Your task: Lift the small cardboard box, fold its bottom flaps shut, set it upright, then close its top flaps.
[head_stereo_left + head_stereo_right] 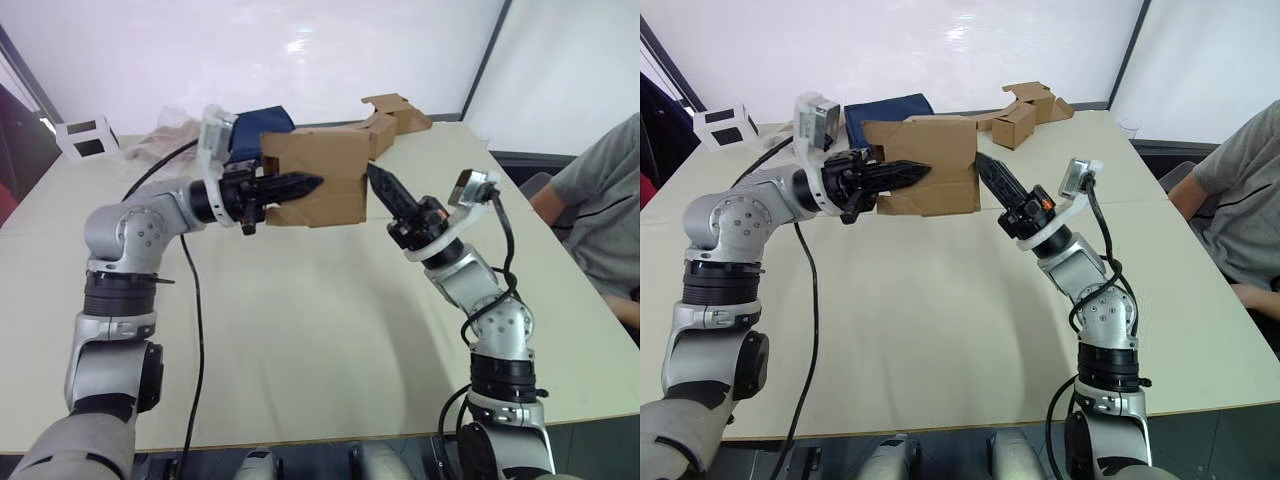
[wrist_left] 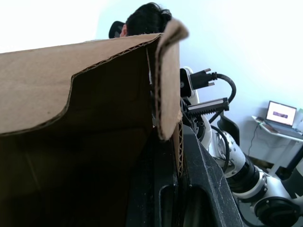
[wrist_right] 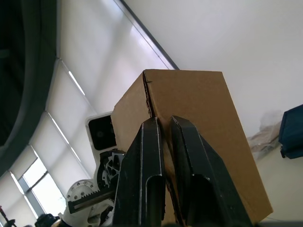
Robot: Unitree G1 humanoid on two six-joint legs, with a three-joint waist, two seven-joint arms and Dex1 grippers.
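Your small cardboard box (image 1: pixel 318 180) hung clear above the worktop (image 1: pixel 330 330), long axis level between both grippers. Left gripper (image 1: pixel 312 184) jaws were clamped on its near wall, right gripper (image 3: pixel 163 130) jaws pinched its right edge.

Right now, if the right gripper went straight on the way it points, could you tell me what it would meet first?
The small cardboard box: the right gripper already has its fingers at the box's right edge, apparently pinching a panel, so there's no free way ahead.
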